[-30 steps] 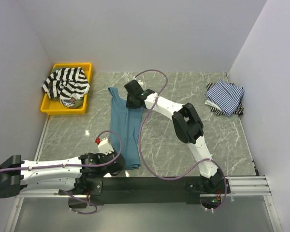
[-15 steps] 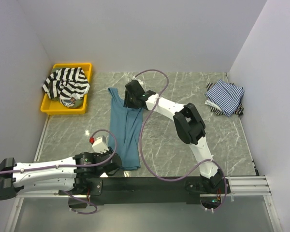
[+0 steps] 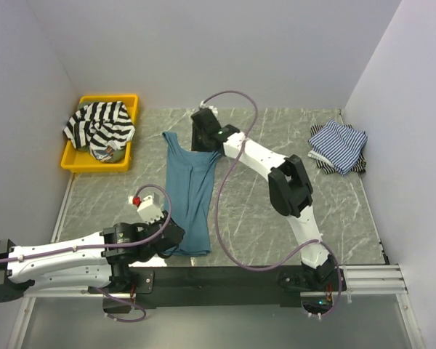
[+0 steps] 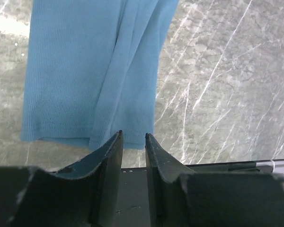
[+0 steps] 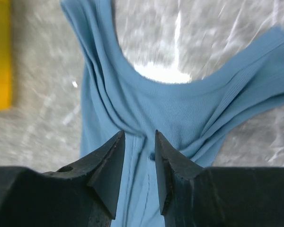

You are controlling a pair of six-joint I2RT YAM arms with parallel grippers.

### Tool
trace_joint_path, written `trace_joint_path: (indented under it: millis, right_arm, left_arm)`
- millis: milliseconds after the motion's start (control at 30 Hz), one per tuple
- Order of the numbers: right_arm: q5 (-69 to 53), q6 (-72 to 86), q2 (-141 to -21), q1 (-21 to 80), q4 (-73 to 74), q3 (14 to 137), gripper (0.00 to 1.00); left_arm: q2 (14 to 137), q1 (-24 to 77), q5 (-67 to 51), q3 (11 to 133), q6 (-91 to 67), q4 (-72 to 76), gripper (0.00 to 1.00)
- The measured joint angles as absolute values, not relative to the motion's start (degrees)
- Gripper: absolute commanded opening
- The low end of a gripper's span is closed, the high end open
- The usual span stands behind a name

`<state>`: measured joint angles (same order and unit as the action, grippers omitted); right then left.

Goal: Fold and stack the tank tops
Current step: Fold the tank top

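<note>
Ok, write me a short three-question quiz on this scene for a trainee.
1. True or false: the teal top lies in the yellow tray.
2. Where is the thin-striped pile? A) near left B) far right C) in the tray
3. Which gripper is over the teal top's neckline?
Key: 1 false. 2 B. 3 the right gripper; the left gripper is at the hem.

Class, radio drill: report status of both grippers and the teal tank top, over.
Left gripper open at hem, empty. Right gripper open over neckline, empty. Teal tank top laid out lengthwise, creased. Nothing lying on it.
</note>
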<state>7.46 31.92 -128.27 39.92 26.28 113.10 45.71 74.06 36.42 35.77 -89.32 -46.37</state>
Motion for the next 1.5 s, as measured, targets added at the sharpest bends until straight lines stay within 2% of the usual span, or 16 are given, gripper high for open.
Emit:
trace_joint_path:
  millis: [267, 500, 1000, 1033, 1100, 1133, 1267, 1367, 1500]
  right_arm:
    - [11.92, 26.74, -132.4, 45.47, 31.75, 113.38, 0.47]
    - [13.91, 22.85, -132.57, 45.82, 33.34, 113.36, 0.46]
    - [17.23, 20.08, -136.49, 46.39, 36.8, 117.67, 0.43]
    - [17.39, 20.01, -136.55, 46.52, 37.12, 117.75, 0.42]
    - [17.56, 19.77, -136.57, 46.7, 37.41, 117.97, 0.32]
    - [17.61, 19.66, -136.57, 46.76, 37.47, 118.15, 0.24]
    - [17.76, 19.64, -136.57, 47.0, 37.47, 118.34, 0.08]
    - [17.72, 19.75, -136.57, 47.11, 37.52, 118.5, 0.01]
    - [17.52, 19.88, -136.57, 47.11, 37.41, 118.65, 0.0]
  left_arm:
    - [47.37, 68.42, 31.88, 33.19, -83.18, -39.38, 0.31]
    - [47.55, 62.72, 25.43, 27.9, -78.54, -33.21, 0.29]
    - [53.1, 60.86, 21.08, 25.87, -75.61, -26.76, 0.28]
    - [53.08, 60.73, 20.88, 25.76, -75.59, -26.68, 0.28]
    - [53.08, 60.53, 20.82, 25.5, -75.59, -26.33, 0.28]
    - [53.08, 60.42, 20.78, 25.45, -75.57, -26.3, 0.28]
    - [52.99, 60.18, 20.71, 25.36, -75.55, -25.82, 0.27]
    - [52.97, 60.07, 20.51, 24.93, -75.48, -25.47, 0.27]
    - [52.97, 60.05, 20.32, 24.08, -75.42, -25.1, 0.26]
